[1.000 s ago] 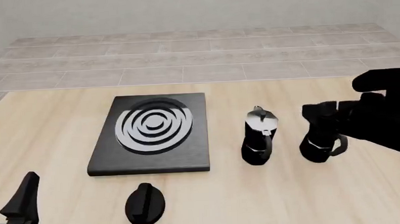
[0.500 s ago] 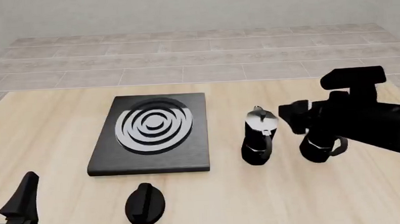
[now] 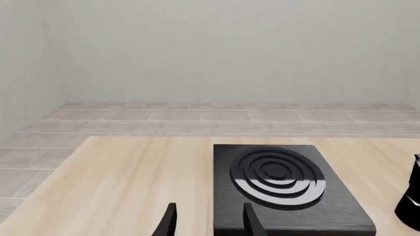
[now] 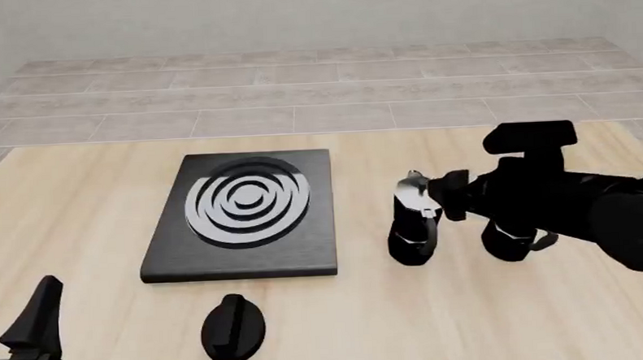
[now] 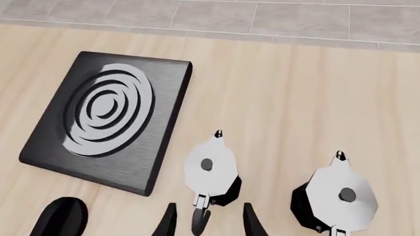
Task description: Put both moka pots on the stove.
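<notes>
I count two moka pots, one stove (image 4: 242, 218), one oval knob (image 4: 233, 328) and my two arms. Both pots stand upright on the table to the right of the stove, neither on it: the near pot (image 4: 414, 219) just beside the stove's right edge, the far pot (image 4: 513, 238) farther right, largely hidden by my right arm in the front view. The knob lies on the table in front of the stove.

My right end effector (image 5: 206, 222) hangs above the near pot, fingers spread, gripping nothing; the pot's handle shows between the fingertips in the right wrist view. A second ago that arm was over the far pot; it has since swung left.

My left end effector (image 3: 208, 222) sits low, left of the stove, fingers spread, unmoved.
</notes>
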Action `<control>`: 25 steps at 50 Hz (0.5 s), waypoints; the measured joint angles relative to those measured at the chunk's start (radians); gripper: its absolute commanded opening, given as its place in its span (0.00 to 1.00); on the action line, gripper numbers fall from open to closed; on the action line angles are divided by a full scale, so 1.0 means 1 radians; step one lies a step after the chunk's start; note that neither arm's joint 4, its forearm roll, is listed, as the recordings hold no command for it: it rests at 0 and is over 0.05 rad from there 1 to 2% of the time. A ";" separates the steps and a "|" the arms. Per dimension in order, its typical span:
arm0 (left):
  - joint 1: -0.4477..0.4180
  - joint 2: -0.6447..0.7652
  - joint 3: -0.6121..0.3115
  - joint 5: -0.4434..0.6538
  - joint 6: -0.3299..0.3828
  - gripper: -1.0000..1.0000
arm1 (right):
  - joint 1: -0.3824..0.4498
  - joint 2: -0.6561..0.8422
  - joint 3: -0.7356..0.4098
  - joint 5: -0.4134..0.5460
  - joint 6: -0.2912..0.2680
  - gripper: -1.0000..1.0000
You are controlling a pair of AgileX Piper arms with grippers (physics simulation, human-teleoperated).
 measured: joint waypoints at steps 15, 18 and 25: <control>0.002 -0.001 0.000 -0.001 -0.002 1.00 | 0.000 0.051 0.013 -0.038 0.020 1.00; 0.003 -0.002 0.000 -0.001 -0.002 1.00 | 0.000 0.062 0.016 -0.047 0.023 1.00; 0.005 -0.003 -0.001 -0.001 -0.002 1.00 | -0.001 0.087 0.025 -0.069 0.032 1.00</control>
